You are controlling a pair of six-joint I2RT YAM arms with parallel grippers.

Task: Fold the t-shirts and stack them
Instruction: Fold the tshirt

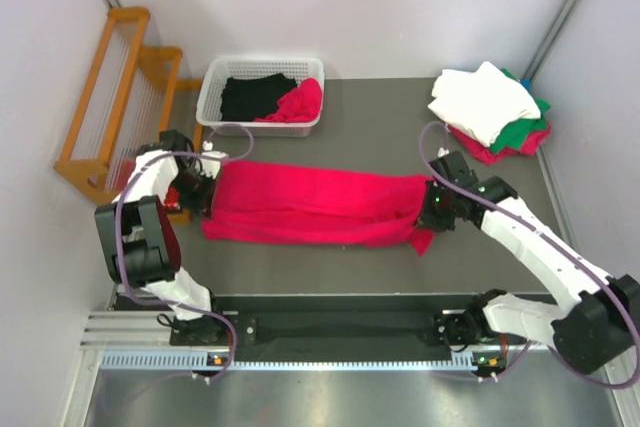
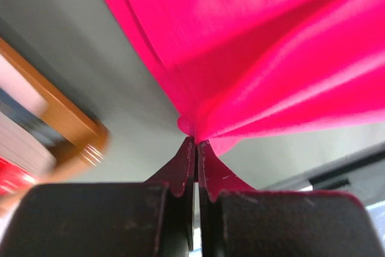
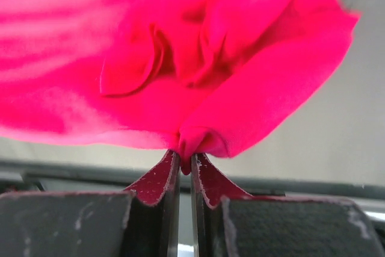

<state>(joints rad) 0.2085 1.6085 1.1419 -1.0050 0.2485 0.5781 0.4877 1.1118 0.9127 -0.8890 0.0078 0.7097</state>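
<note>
Progress, judged from the table: partway. Stack of folded tees (image 1: 490, 112) sits at the far right corner, a white one on top, green and red edges showing beneath, so several shirts look done. White lattice basket (image 1: 262, 95) at the far centre holds a black tee (image 1: 255, 95) and another red one (image 1: 300, 102), both crumpled and not yet folded.

Shirt in hand: crimson t-shirt (image 1: 315, 205), stretched into a long band across mid-table between the two arms, apparently folded lengthwise once (exact layering not clear from above). A small flap hangs at its right end, near the right arm.

Left gripper (image 2: 195, 142): jaws pressed together on a pinch of the crimson fabric at the band's left end; cloth fans out from the tips. Wooden rack (image 1: 110, 97) stands just beyond it, by the left wall.

Right gripper (image 3: 185, 157): jaws nearly together, a small bunched fold of the same shirt caught between the tips at the band's right end.

Left to do, by my reading: bring the ends of this band over to finish its fold, carry it to the stack, then take the two basket shirts in turn. Risk: thin pinches may slip if the cloth is pulled taut.
</note>
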